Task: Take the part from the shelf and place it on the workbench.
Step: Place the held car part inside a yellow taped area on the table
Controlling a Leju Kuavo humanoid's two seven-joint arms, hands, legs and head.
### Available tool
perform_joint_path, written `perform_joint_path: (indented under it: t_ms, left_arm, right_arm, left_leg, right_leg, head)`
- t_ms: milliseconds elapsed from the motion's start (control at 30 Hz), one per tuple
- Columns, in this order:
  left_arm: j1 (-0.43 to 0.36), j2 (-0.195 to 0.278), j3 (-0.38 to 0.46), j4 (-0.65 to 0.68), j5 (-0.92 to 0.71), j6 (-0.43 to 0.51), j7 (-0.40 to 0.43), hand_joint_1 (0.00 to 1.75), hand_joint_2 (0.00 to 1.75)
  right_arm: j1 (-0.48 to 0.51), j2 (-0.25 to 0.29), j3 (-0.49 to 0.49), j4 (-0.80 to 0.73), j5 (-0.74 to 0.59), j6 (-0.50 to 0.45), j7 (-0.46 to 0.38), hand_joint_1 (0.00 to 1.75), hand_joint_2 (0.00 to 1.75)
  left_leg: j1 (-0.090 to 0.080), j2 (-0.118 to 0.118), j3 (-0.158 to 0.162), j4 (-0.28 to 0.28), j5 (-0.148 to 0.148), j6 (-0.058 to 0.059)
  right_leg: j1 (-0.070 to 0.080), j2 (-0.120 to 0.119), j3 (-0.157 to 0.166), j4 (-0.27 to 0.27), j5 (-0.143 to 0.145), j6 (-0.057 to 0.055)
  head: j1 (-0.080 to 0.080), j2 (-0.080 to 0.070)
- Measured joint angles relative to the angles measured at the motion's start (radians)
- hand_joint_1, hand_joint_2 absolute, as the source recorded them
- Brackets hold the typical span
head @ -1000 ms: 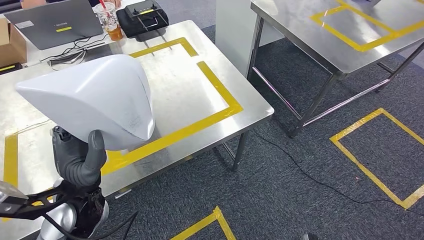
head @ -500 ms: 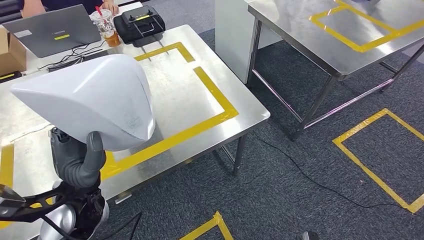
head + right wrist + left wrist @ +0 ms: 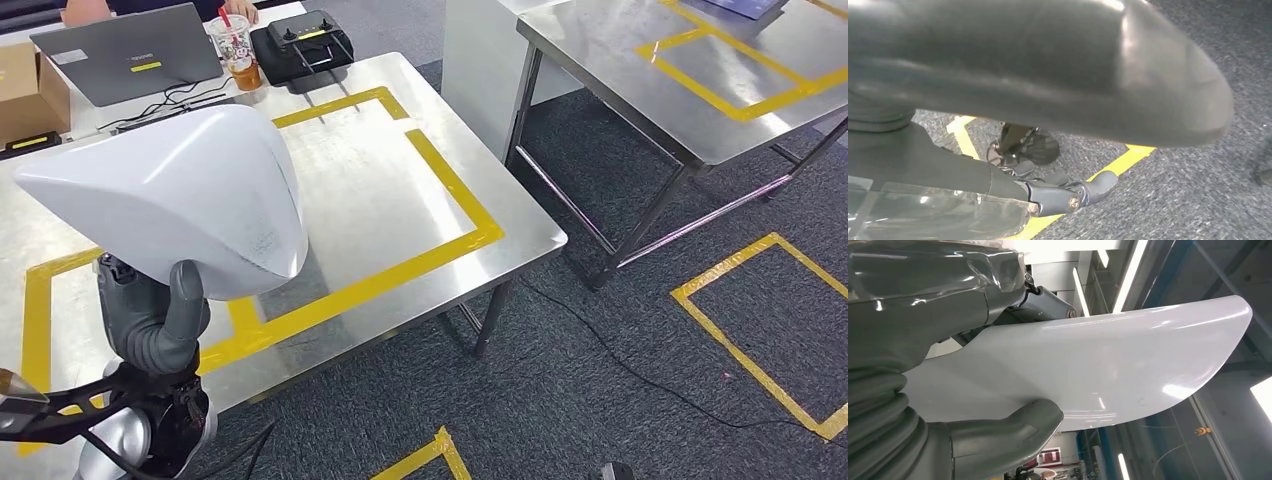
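Observation:
My left hand (image 3: 153,322) holds a large white moulded part (image 3: 180,195) from below, thumb up against its near edge. The part hangs over the near left of the steel workbench (image 3: 385,215), above the yellow tape rectangle (image 3: 455,205); I cannot tell whether it touches the top. The left wrist view shows the same glossy white part (image 3: 1098,370) close up, with the grey thumb (image 3: 1013,432) pressed on its underside. In the right wrist view, my right hand (image 3: 1048,192) hangs over the carpet with nothing in it and its fingers apart.
At the workbench's far edge stand a laptop (image 3: 130,60), an iced drink cup (image 3: 238,50), a black controller (image 3: 308,40) and a cardboard box (image 3: 25,90). A second steel table (image 3: 690,70) stands to the right. A cable (image 3: 620,355) and yellow tape squares (image 3: 770,330) lie on the carpet.
The whole picture has shifted, so the camera moved; the workbench now sits further right in the picture. My left hand still holds the white part the same way.

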State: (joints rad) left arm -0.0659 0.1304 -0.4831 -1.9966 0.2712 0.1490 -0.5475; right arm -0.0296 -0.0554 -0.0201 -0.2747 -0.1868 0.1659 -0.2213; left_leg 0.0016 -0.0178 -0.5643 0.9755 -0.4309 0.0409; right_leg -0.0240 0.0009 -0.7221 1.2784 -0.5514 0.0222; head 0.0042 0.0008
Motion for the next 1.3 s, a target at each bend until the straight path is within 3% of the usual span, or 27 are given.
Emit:
perform_joint_path:
  t_ms: [33,100,167,200,300,367,467,500,533,567,633,700,833,900,967,1033,1067,1133,1167,1233,1300]
  left_arm:
    - [0.001,0.0,0.0,0.0,0.0,-0.002,0.0,1.68,1.75]
    - [0.003,0.0,0.0,0.0,0.0,-0.008,-0.001,1.68,1.75]
    - [0.003,0.0,0.0,0.0,0.0,-0.014,-0.002,1.68,1.75]
    - [0.003,0.0,0.0,0.0,0.0,-0.016,-0.002,1.68,1.75]
    - [0.005,0.0,0.0,0.0,0.0,-0.023,-0.002,1.68,1.75]
    - [0.005,0.0,0.001,0.0,0.0,-0.025,-0.002,1.68,1.75]
    - [0.006,0.0,0.0,0.0,0.0,-0.029,-0.002,1.68,1.75]
    - [0.007,0.001,0.0,0.0,0.0,-0.03,-0.002,1.68,1.75]
    - [0.008,0.001,0.0,0.0,0.0,-0.031,-0.002,1.68,1.75]
    - [0.009,0.001,0.0,0.0,0.0,-0.032,-0.002,1.68,1.75]
    - [0.009,0.001,0.0,0.0,0.0,-0.033,-0.002,1.68,1.75]
    - [0.008,0.001,0.0,0.0,0.0,-0.035,-0.002,1.68,1.75]
    - [0.007,0.001,0.001,-0.001,0.0,-0.038,-0.002,1.68,1.75]
    - [0.005,0.0,0.001,-0.001,0.0,-0.04,-0.002,1.68,1.75]
    - [0.004,-0.001,0.001,0.0,0.0,-0.041,-0.002,1.68,1.75]
    - [0.004,-0.002,0.0,0.001,0.0,-0.041,-0.002,1.68,1.75]
    - [0.004,-0.002,0.0,0.002,0.0,-0.041,-0.002,1.68,1.75]
    - [0.004,-0.003,0.0,0.003,0.0,-0.041,-0.002,1.68,1.75]
    - [0.004,-0.003,0.0,0.003,0.0,-0.041,-0.002,1.68,1.75]
    - [0.004,-0.004,0.0,0.003,0.0,-0.042,-0.001,1.68,1.75]
    - [0.004,-0.004,0.001,0.003,0.0,-0.042,-0.001,1.68,1.75]
  right_arm:
    - [0.001,0.0,0.0,0.0,-0.001,0.0,0.0,0.0,0.0]
    - [0.001,-0.001,0.0,0.0,-0.005,0.0,0.0,0.0,0.0]
    - [0.001,-0.002,0.001,0.0,-0.01,0.0,0.0,0.0,0.0]
    - [0.001,-0.003,0.001,0.0,-0.012,-0.001,0.0,0.0,0.0]
    - [0.0,-0.001,0.003,0.0,-0.017,-0.001,-0.002,0.0,0.0]
    - [0.0,0.0,0.005,0.0,-0.02,-0.002,-0.002,0.0,0.0]
    - [0.005,0.0,0.007,0.0,-0.025,-0.002,-0.003,0.0,0.0]
    - [0.007,0.0,0.007,0.0,-0.026,-0.002,-0.003,0.0,0.0]
    - [0.008,0.0,0.007,0.0,-0.028,-0.002,-0.003,0.0,0.0]
    - [0.009,0.001,0.008,0.0,-0.029,-0.002,-0.003,0.0,0.0]
    - [0.009,0.001,0.009,0.0,-0.031,-0.002,-0.003,0.0,0.0]
    - [0.009,0.002,0.01,0.0,-0.033,-0.002,-0.004,0.0,0.0]
    - [0.01,0.002,0.015,-0.001,-0.036,-0.002,-0.005,0.0,0.0]
    - [0.01,0.001,0.017,-0.002,-0.037,-0.002,-0.006,0.0,0.0]
    - [0.012,0.0,0.017,-0.001,-0.037,-0.003,-0.006,0.0,0.0]
    - [0.015,0.0,0.018,-0.001,-0.038,-0.003,-0.006,0.0,0.0]
    - [0.016,0.0,0.018,-0.001,-0.039,-0.003,-0.006,0.0,0.0]
    - [0.015,-0.002,0.018,-0.001,-0.04,-0.003,-0.006,0.0,0.0]
    - [0.015,-0.003,0.018,-0.001,-0.041,-0.003,-0.006,0.0,0.0]
    - [0.015,-0.004,0.018,-0.001,-0.042,-0.003,-0.006,0.0,0.0]
    - [0.012,-0.003,0.018,-0.001,-0.043,-0.003,-0.006,0.0,0.0]
  left_leg:
    - [-0.001,-0.005,0.0,0.001,-0.001,0.0]
    - [-0.002,-0.017,0.0,0.006,-0.003,-0.002]
    - [-0.005,-0.028,-0.003,0.016,-0.01,-0.009]
    - [-0.007,-0.033,-0.005,0.019,-0.013,-0.013]
    - [-0.005,-0.034,-0.009,0.025,-0.018,-0.025]
    - [-0.002,-0.016,-0.027,0.066,-0.046,-0.037]
    - [0.007,0.006,-0.117,0.253,-0.135,-0.053]
    - [0.01,0.009,-0.143,0.303,-0.149,-0.055]
    - [0.011,0.011,-0.152,0.318,-0.144,-0.056]
    - [0.011,0.014,-0.14,0.288,-0.12,-0.056]
    - [0.009,0.035,-0.071,0.146,-0.053,-0.049]
    - [0.001,0.054,-0.021,0.043,-0.021,-0.038]
    - [-0.003,0.035,-0.01,0.017,-0.015,-0.014]
    - [0.001,0.023,-0.001,0.006,-0.006,-0.002]
    - [-0.001,0.008,-0.002,0.006,-0.003,0.003]
    - [-0.002,-0.009,-0.002,0.006,-0.004,0.003]
    - [-0.001,-0.018,-0.002,0.007,-0.004,0.003]
    - [-0.001,-0.036,-0.001,0.01,-0.007,-0.001]
    - [-0.003,-0.045,-0.003,0.015,-0.01,-0.005]
    - [-0.006,-0.057,-0.008,0.023,-0.014,-0.014]
    - [-0.004,-0.064,-0.012,0.026,-0.017,-0.022]
  right_leg:
    - [0.0,0.0,-0.003,0.002,0.006,0.005]
    - [-0.001,0.004,0.05,-0.112,0.056,0.019]
    - [0.0,0.014,0.114,-0.241,0.1,0.019]
    - [0.002,0.016,0.13,-0.272,0.109,0.013]
    - [0.003,0.01,0.137,-0.28,0.113,-0.006]
    - [-0.002,0.004,0.14,-0.282,0.113,-0.016]
    - [-0.001,-0.008,0.142,-0.282,0.11,-0.023]
    - [-0.001,-0.013,0.142,-0.281,0.109,-0.023]
    - [-0.001,-0.018,0.143,-0.281,0.109,-0.023]
    - [0.0,-0.023,0.144,-0.281,0.108,-0.023]
    - [0.001,-0.031,0.149,-0.282,0.106,-0.021]
    - [0.006,-0.039,0.151,-0.282,0.103,-0.015]
    - [0.005,-0.049,0.15,-0.277,0.095,0.004]
    - [0.003,-0.029,0.12,-0.212,0.061,0.002]
    - [0.003,-0.011,0.052,-0.07,0.003,-0.006]
    - [0.003,-0.006,0.004,0.02,-0.019,-0.001]
    - [0.002,-0.005,0.008,0.004,-0.004,0.006]
    - [-0.002,0.006,0.067,-0.132,0.055,0.022]
    - [-0.002,0.016,0.099,-0.202,0.082,0.023]
    - [-0.001,0.028,0.132,-0.273,0.107,0.013]
    - [0.001,0.02,0.134,-0.275,0.109,-0.001]
  head:
    - [0.0,0.0]
    - [0.0,0.0]
    - [-0.001,0.0]
    - [-0.001,0.0]
    - [-0.002,0.0]
    - [-0.005,0.0]
    - [-0.009,0.0]
    - [-0.009,0.0]
    - [-0.009,0.0]
    - [-0.009,0.0]
    - [-0.009,0.0]
    - [-0.008,0.0]
    - [-0.007,0.0]
    - [-0.006,0.0]
    - [-0.004,0.0]
    - [-0.004,0.0]
    - [-0.004,0.0]
    - [-0.003,0.0]
    - [-0.004,0.0]
    - [-0.004,0.0]
    - [-0.005,0.0]
